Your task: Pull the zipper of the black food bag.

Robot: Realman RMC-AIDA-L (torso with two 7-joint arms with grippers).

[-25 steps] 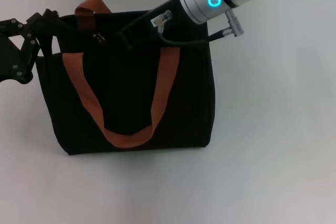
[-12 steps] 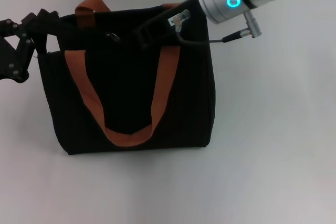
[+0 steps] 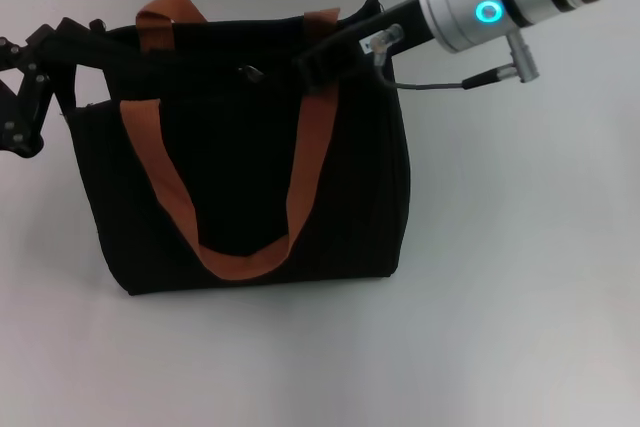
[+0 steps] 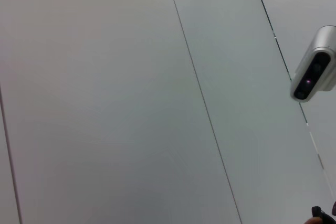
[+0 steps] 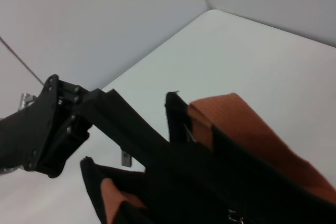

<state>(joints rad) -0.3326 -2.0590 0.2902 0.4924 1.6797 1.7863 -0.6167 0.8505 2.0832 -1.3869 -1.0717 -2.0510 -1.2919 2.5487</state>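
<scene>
White table (image 3: 520,277), black food bag (image 3: 250,197) upright, contents hidden

Upright black food bag (image 3: 250,187), silver zipper (image 3: 250,74) along its top.

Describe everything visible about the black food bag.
The large boxy black fabric food bag stands upright on the white table, with two orange-brown webbing strap handles. A small silver zipper pull sits along its top edge. The left gripper is at its top left corner, the right gripper at the top near the right handle.
</scene>
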